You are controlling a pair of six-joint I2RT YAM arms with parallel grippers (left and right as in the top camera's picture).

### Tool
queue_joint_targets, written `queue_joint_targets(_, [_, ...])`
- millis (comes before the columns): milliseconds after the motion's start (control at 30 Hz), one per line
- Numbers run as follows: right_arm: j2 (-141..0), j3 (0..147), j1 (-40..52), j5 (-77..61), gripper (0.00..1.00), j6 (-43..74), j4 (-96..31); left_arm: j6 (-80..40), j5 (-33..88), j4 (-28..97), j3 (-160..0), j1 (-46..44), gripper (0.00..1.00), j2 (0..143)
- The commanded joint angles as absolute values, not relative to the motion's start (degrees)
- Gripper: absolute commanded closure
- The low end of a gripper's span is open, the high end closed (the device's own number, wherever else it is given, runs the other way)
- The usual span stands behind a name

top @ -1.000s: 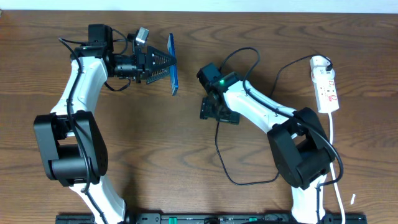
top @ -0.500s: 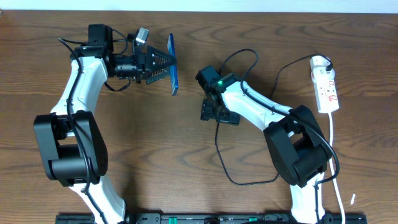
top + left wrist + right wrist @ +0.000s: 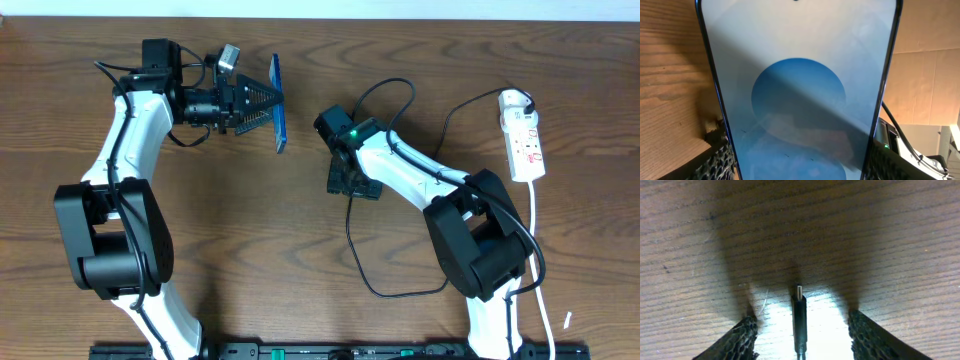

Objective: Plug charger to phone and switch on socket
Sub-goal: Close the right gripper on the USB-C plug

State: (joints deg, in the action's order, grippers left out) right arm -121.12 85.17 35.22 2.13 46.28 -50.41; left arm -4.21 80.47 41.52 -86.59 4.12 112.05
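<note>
Slightly shifted from a second ago, the right hand (image 3: 352, 180) now sits a touch lower over the middle of the bench (image 3: 250, 250), and its arm's elbow has swung a little to the left; the left arm and what it carries have not changed. That right hand points down at the wood with its two fingers (image 3: 740, 340) spread wide and gripping nothing. Between them, touching neither, lies the end of the charger (image 3: 799, 320), its small metal plug tip (image 3: 799, 291) aimed away from the camera across the grain in a bright patch ringed by the hand's own shadow. From above, the thin black cable leaves this hand toward the robot's base and curls in a loop across the bench before passing behind the right arm. The left hand (image 3: 265, 102) is clenched on the phone (image 3: 279, 110), holding it off the bench on its edge, so the overhead view shows only a narrow blue sliver, well apart from the right hand. In the left wrist view the blue screen with its pale circle fills nearly the whole frame, a ribbed pad showing at each lower corner. The socket (image 3: 524, 140) lies flat near the right edge of the bench, far from both hands, with red marks on its white face
</note>
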Motion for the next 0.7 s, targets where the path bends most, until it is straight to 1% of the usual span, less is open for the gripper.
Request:
queue_joint_targets(0, [-123.02,85.3,35.64,2.68,0.5,46.7,-50.35,-3.03,83.13,41.45,-86.26,4.45,0.93,110.45])
queue_joint_targets(133, [-123.02,85.3,35.64,2.66,0.59,46.7,-50.35,-3.05,83.13,41.45,-86.26,4.45,0.93,110.45])
queue_joint_targets(367, [-123.02,85.3,35.64,2.61,0.65,46.72,-50.37,-3.05,83.15,41.47,-86.26,4.43,0.93,110.45])
queue_joint_targets(667, [-123.02,85.3,35.64,1.1,0.66,46.7,-50.57,-3.05,83.13,41.47,-86.26,4.45,0.93,110.45])
